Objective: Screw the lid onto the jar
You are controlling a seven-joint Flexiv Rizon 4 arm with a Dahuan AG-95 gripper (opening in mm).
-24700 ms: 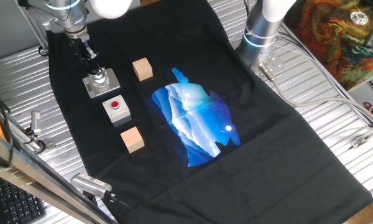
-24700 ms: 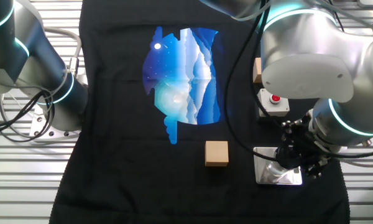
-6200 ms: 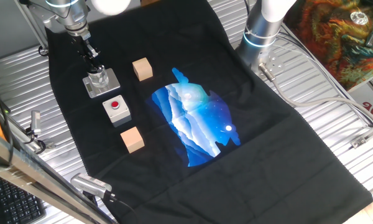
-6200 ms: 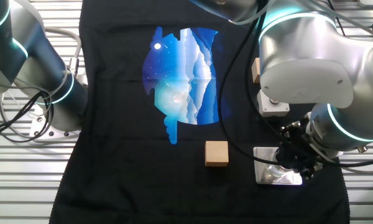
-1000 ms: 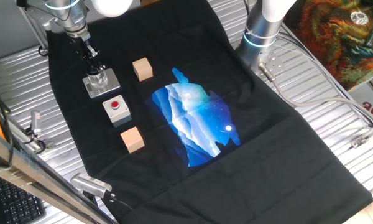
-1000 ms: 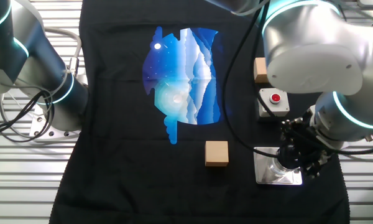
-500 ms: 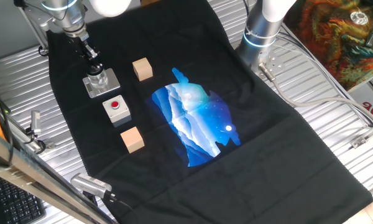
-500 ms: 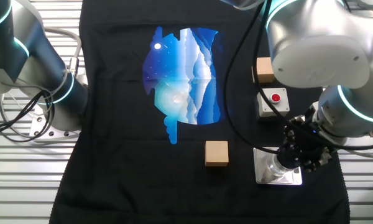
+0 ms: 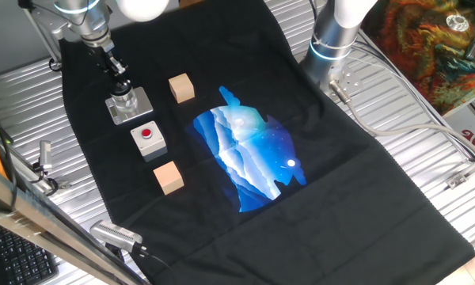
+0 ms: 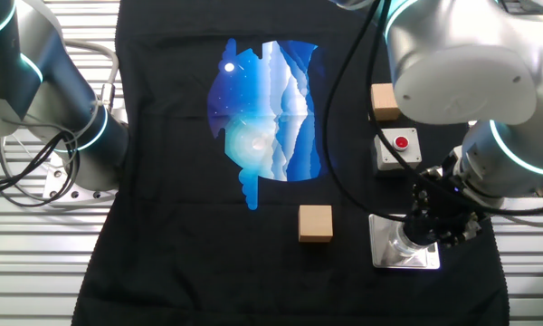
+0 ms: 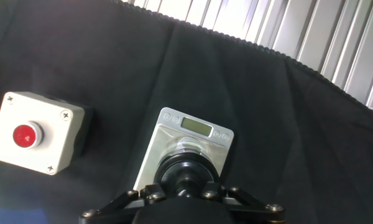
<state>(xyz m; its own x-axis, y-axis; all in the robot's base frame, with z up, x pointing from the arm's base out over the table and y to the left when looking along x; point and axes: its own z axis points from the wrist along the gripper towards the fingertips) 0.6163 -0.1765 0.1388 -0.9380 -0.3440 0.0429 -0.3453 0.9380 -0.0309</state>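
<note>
A black cloth printed with a blue-and-white mountain scene is spread over a ribbed metal desk. No brand, label or readable writing can be made out on anything; only blurred red marks are seen on a package at the right edge in one fixed view.

In that view the jar is seen at the far left of the cloth, standing upright on its grey square base plate. The gripper is lowered directly over the jar's top. Nearer than the jar, a grey box with a red button is placed, with one wooden cube nearer still and another wooden cube to the jar's right.

In the other fixed view, the jar and base plate are partly covered by the arm's black gripper; a second silver arm is shown at the left, which the hand view does not show.

Only the hand view reveals a small pale rectangular window set in the plate's far edge. There the black lid is seen on top of the jar, beneath the gripper. Whether the jaws are clamped on the lid cannot be told.
</note>
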